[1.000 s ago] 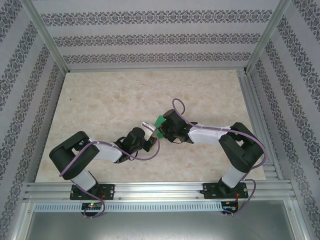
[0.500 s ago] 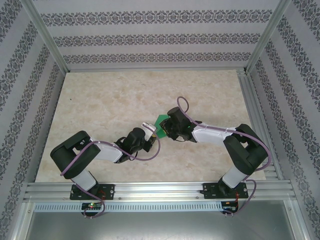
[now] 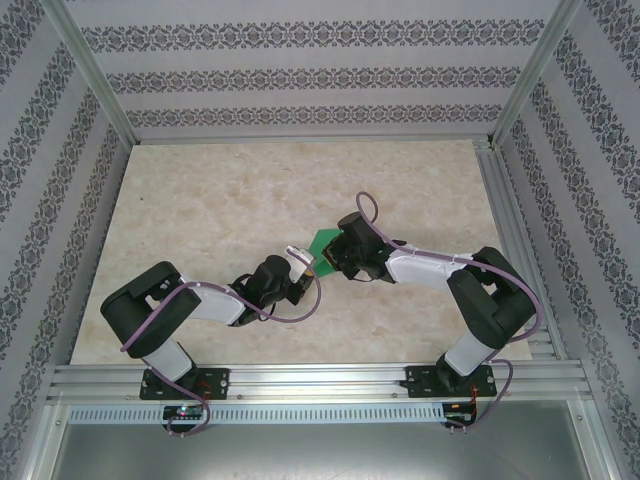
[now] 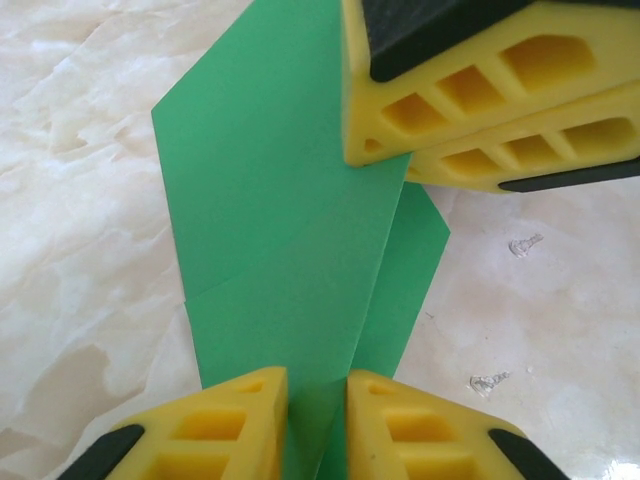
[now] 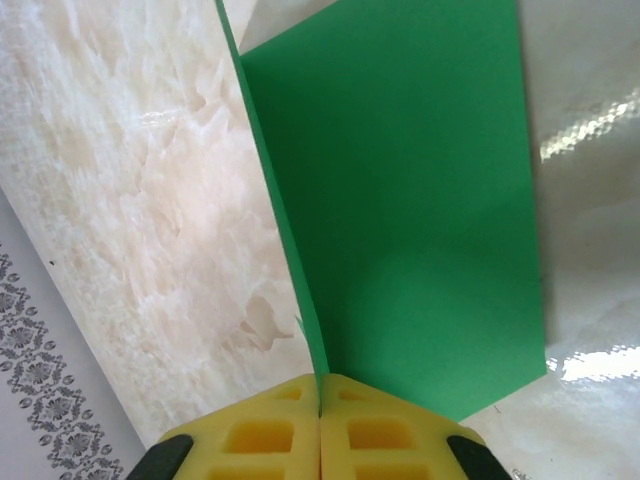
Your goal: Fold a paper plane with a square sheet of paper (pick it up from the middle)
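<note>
The square sheet of paper (image 3: 322, 241) is bright green and folded, with a long crease. It is held just above the marble table between my two grippers. In the right wrist view the paper (image 5: 400, 200) rises from my right gripper (image 5: 320, 395), whose yellow pads are pressed together on its edge. In the left wrist view the paper (image 4: 280, 220) runs down between the fingers of my left gripper (image 4: 317, 400), which stand a little apart astride the crease. The right gripper's fingers (image 4: 470, 90) pinch the paper's side edge. From above, my left gripper (image 3: 301, 264) and right gripper (image 3: 330, 262) nearly meet.
The marble tabletop (image 3: 220, 200) is ringed by patterned walls and aluminium posts. A metal rail (image 3: 320, 380) runs along the near edge by the arm bases. Both arms reach inward to the table's middle.
The right wrist has shifted slightly to the right and a bit more green paper shows beside it. The left arm has stayed in place.
</note>
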You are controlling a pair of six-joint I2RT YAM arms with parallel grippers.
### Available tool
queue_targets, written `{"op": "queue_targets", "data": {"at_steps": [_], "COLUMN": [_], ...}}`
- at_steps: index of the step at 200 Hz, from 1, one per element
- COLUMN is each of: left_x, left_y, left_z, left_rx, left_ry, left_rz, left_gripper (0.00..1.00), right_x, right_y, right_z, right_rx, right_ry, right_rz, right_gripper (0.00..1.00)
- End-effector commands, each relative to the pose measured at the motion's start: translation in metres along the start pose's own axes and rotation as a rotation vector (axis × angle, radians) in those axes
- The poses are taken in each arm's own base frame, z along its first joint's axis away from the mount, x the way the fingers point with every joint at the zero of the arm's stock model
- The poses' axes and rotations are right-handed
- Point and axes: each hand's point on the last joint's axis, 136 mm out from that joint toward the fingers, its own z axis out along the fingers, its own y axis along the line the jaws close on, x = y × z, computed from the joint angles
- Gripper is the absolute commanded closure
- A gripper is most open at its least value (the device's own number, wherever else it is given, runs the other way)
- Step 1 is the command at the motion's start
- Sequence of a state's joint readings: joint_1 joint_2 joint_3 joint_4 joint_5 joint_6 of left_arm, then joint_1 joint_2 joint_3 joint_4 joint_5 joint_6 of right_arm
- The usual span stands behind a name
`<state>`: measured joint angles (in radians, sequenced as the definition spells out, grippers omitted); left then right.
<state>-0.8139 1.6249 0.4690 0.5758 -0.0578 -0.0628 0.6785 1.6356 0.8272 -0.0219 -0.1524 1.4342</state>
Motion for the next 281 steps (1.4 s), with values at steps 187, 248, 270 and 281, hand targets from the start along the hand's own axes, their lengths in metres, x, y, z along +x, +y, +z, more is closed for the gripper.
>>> {"op": "queue_targets", "data": {"at_steps": [187, 248, 270, 281], "left_x": [-0.023, -0.013, -0.009, -0.008], "left_y": [-0.011, -0.009, -0.011, -0.012], "left_z": [0.003, 0.006, 0.005, 0.004], "left_rx": [0.041, 0.035, 0.049, 0.055], "left_ry": [-0.064, -0.019, -0.002, 0.002], "left_rz": [0.023, -0.047, -0.102, -0.129], "left_gripper": [0.73, 0.89, 0.91, 0.91], "right_x": [0.007, -0.009, -0.016, -0.018], "right_y": [0.011, 0.018, 0.027, 0.030], "right_z": [-0.004, -0.020, -0.030, -0.034], "right_rx": [-0.027, -0.054, -0.115, -0.146], "right_ry": [0.028, -0.028, -0.041, -0.044], "right_rz": [-0.010, -0.128, -0.243, -0.302], "right_gripper": [0.92, 0.69, 0.57, 0.53]}}
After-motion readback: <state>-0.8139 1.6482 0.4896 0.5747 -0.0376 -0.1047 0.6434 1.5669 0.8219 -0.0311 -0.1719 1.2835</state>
